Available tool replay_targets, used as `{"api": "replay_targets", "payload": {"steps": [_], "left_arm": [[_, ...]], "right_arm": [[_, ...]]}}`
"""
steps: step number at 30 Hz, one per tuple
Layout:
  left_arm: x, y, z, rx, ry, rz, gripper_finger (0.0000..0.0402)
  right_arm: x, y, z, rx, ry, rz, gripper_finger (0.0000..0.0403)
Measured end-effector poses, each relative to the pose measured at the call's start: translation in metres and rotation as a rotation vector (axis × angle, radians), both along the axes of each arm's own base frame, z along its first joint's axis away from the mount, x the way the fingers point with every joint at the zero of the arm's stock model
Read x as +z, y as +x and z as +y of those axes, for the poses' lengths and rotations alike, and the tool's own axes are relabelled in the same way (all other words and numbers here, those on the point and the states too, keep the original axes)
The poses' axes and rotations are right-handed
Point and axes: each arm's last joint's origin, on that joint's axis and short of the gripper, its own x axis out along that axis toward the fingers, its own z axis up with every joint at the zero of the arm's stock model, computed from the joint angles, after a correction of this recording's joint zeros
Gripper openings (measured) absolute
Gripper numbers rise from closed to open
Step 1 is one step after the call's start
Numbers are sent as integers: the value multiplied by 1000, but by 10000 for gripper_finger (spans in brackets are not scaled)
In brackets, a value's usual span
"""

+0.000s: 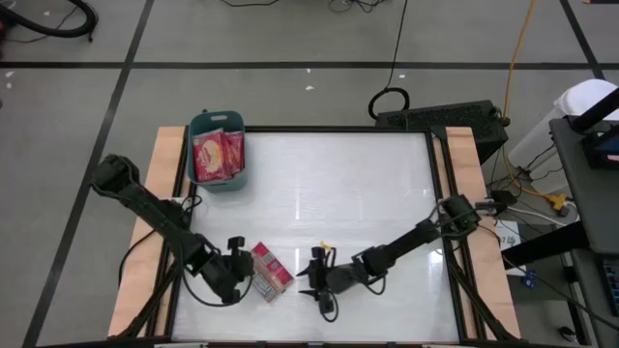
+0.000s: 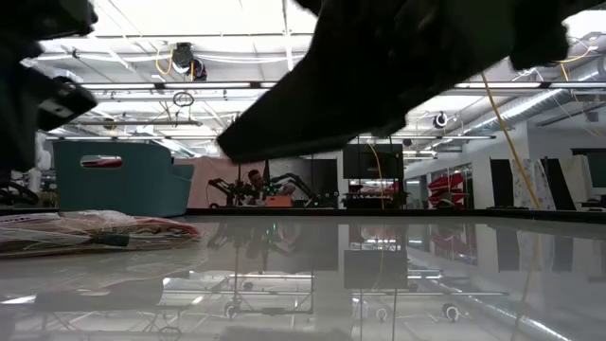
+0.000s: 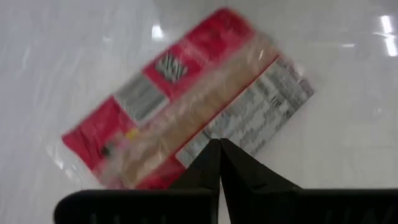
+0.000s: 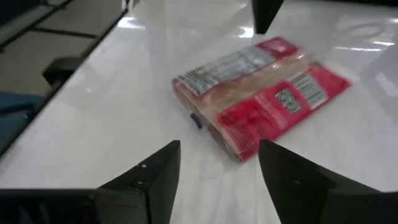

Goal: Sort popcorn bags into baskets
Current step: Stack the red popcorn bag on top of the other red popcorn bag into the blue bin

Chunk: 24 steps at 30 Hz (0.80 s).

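Packet (image 1: 271,272) at lower left of the high view lies label-up on the table (image 1: 338,184); we see the left gripper (image 1: 244,274) pinched together beside it, the right gripper (image 1: 311,277) spread apart nearby. Teal basket (image 1: 235,182), upper left, holds more packets (image 1: 218,155).

A glossy white table top (image 2: 379,284) fills the lower half of the low view and mirrors the room behind it. At the far left stands a teal-blue rectangular plastic bin (image 2: 118,180) with rounded corners and a slot handle in its wall. In front of the bin, a flat red popcorn packet in clear crinkled wrap (image 2: 90,230) lies on the table. A large dark arm section (image 2: 379,66) crosses the upper frame, out of focus. Another dark arm part (image 2: 28,95) occupies the upper left corner. Beyond the table, a workshop with ceiling lights and further robot arms (image 2: 275,189) is visible.
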Motion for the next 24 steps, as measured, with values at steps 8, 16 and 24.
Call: {"api": "replay_targets", "payload": {"steps": [8,16,24], "left_arm": [[-28,-5,7,102,98,29,16],[-43,5,18,163,66,-24,4],[-45,16,30,205,13,-83,9]], "right_arm": [[-17,21,0,95,-97,9,244],[-15,23,1,143,-239,-27,267],[-18,21,0,215,-360,-5,246]]}}
